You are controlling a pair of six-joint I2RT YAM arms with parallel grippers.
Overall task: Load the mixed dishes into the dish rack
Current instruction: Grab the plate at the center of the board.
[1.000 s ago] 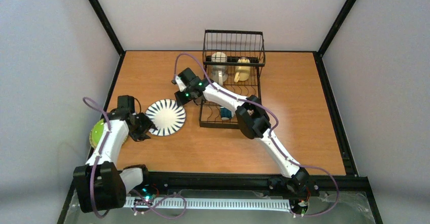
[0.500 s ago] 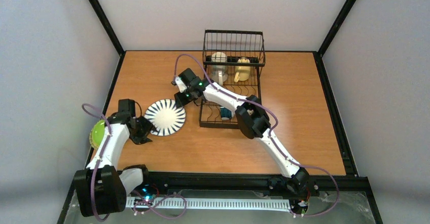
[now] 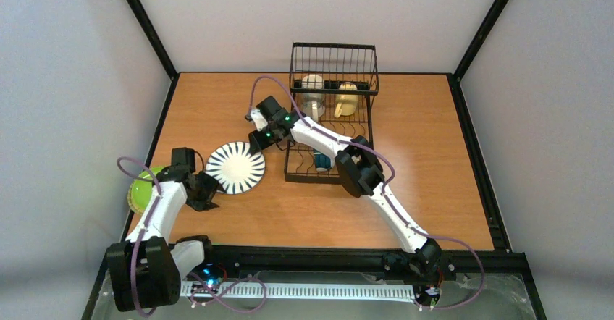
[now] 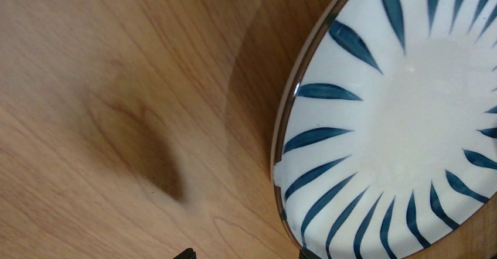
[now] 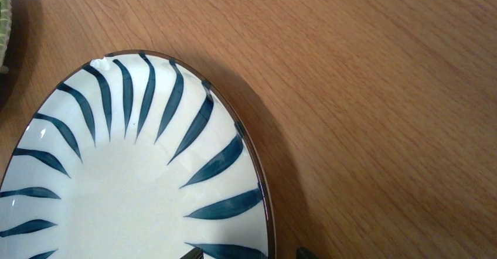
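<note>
While two mugs and a cup already sit in the dish rack [image 3: 329, 128], the plates wait outside it.

From above, the cream mug [image 3: 313, 88] and yellow mug [image 3: 346, 101] stand in the far basket end, and a teal cup [image 3: 322, 162] lies in the near slots. Left of the rack, the striped plate [image 3: 235, 166] lies flat on the table [image 3: 434, 190], with the green plate [image 3: 137, 190] at the left edge. The left gripper [image 3: 206, 193] hovers at the striped plate's near-left rim, the right gripper [image 3: 259, 137] at its far-right rim.

On the left wrist, the fingertips are spread wide and empty, the rim just beside one tip.

On the right wrist, the tips are apart, straddling the rim, not clamped.

Roughly halfway, I'd judge: the plates remain.
</note>
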